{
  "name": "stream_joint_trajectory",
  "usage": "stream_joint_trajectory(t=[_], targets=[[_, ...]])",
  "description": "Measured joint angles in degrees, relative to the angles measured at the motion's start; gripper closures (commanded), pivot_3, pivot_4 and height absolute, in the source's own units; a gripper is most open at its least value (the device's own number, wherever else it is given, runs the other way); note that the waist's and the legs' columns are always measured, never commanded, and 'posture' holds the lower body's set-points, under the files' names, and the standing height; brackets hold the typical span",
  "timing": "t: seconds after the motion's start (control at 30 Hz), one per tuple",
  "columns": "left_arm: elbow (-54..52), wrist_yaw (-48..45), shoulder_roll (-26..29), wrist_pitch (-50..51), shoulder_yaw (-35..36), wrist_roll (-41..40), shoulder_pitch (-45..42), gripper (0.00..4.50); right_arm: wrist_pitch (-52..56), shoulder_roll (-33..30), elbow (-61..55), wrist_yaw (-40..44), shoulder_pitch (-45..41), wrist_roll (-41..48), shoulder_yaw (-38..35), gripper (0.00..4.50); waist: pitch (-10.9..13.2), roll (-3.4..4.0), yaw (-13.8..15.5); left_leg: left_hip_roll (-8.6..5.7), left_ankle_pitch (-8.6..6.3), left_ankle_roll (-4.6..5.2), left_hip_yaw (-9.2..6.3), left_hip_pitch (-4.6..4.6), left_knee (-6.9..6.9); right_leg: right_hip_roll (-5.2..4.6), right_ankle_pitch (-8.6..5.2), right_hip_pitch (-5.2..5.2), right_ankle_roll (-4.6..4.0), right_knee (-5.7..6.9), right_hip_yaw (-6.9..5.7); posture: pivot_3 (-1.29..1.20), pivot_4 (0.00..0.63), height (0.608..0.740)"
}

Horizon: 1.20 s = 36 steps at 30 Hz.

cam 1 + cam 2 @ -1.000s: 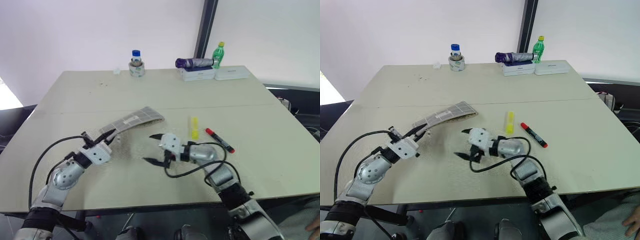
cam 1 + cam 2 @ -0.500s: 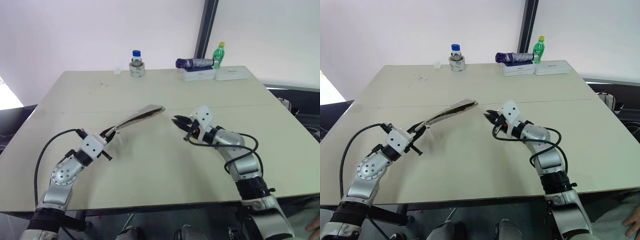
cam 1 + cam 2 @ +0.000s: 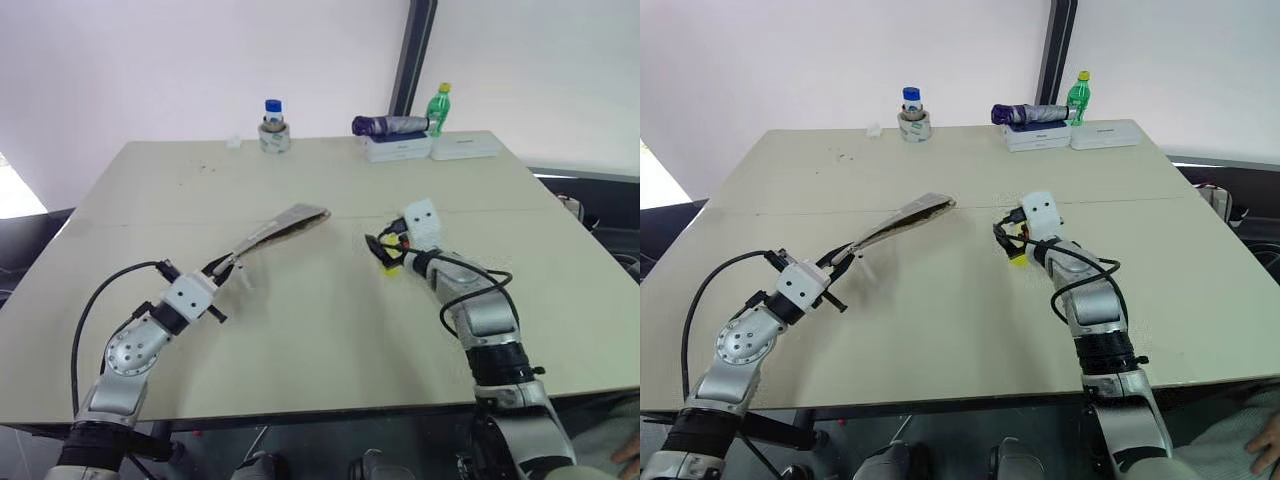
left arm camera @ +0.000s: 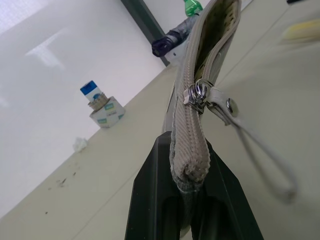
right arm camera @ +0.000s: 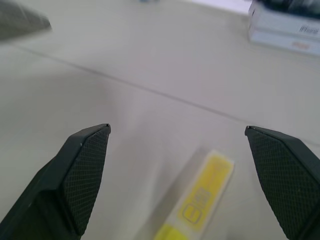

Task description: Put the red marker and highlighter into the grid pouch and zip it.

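The grid pouch (image 3: pixel 276 231) hangs on edge above the table, zipper side up, its mouth partly open in the left wrist view. My left gripper (image 4: pixel 187 167) is shut on the pouch's near end (image 4: pixel 189 135), just below the zipper pull (image 4: pixel 196 93). To its right, my right gripper (image 5: pixel 177 132) stands open and low over the yellow highlighter (image 5: pixel 205 200), which lies on the table between and just ahead of the two fingers. In the head views this gripper (image 3: pixel 1002 233) covers part of the highlighter (image 3: pixel 1018 258). The red marker is hidden behind my right arm.
Along the table's far edge stand a blue-capped jar on a tape roll (image 3: pixel 272 128), a folded purple umbrella (image 3: pixel 388 125) on white boxes (image 3: pixel 465 146), and a green bottle (image 3: pixel 437 107). A person's hand (image 3: pixel 630 455) shows at the bottom right corner.
My right gripper swung from the table's middle to the right and forward onto the highlighter, staying open all the way. My left gripper rolled, turning the pouch from flat onto its edge.
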Motion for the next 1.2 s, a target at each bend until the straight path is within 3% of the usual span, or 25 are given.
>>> stream_joint_trajectory(t=[0.23, 0.4, 0.57, 0.8, 1.03, 1.2], targets=[[-0.2, 0.4, -0.3, 0.0, 0.6, 0.1, 1.0, 4.5, 2.7, -2.5, -23.7, -0.6, 25.7, 0.8, -2.2, 0.05, 0.0, -0.02, 0.9, -0.05, -0.03, 0.05, -0.11, -0.18, 0.01, 0.03, 0.0, -0.1, 0.0, -0.1, -0.13, 0.0, 0.15, 0.738], [-0.1, 0.4, -0.6, -0.1, 0.6, 0.1, 0.9, 4.5, 2.9, -2.4, -32.5, -1.2, 34.5, 2.5, -6.8, 0.05, 0.0, -0.07, 1.0, -0.01, -0.21, 0.35, -0.26, -0.13, 0.05, 0.06, 0.02, -0.03, -0.04, -0.09, -0.15, 0.0, 0.15, 0.738], [0.1, -0.1, -1.2, -0.3, 0.3, 0.1, -0.2, 4.5, 3.5, 2.2, -32.9, -4.1, 34.7, 3.7, -5.9, 0.05, 0.0, -0.08, 1.1, -0.02, -0.21, 0.37, -0.31, -0.16, 0.07, 0.09, 0.03, -0.03, -0.06, -0.09, -0.15, 0.0, 0.15, 0.738], [1.9, -0.4, -1.3, -0.5, 0.3, 0.1, -1.2, 4.5, 4.7, 2.5, -32.7, -6.7, 32.5, 3.7, -5.8, 0.05, 0.0, -0.08, 1.2, -0.07, -0.24, 0.43, -0.29, -0.17, 0.09, 0.11, 0.03, -0.03, -0.06, -0.1, -0.16, 0.0, 0.15, 0.738], [2.1, -0.4, -1.7, -0.7, 0.3, 0.6, -1.3, 4.5, 10.2, 3.9, -25.2, -11.2, 19.9, 1.3, -1.7, 0.05, -0.1, -0.08, 1.0, -0.05, -0.23, 0.42, -0.29, -0.18, 0.1, 0.13, 0.03, -0.05, -0.06, -0.07, -0.16, 0.0, 0.15, 0.738], [2.2, 0.0, -2.0, -0.7, 0.3, 1.0, -1.2, 4.5, 16.3, 5.0, -12.2, -11.8, 7.1, 0.4, 0.5, 0.05, -0.1, -0.08, 1.0, -0.06, -0.22, 0.42, -0.25, -0.18, 0.13, 0.13, 0.03, -0.05, -0.07, -0.04, -0.16, 0.0, 0.15, 0.738]])
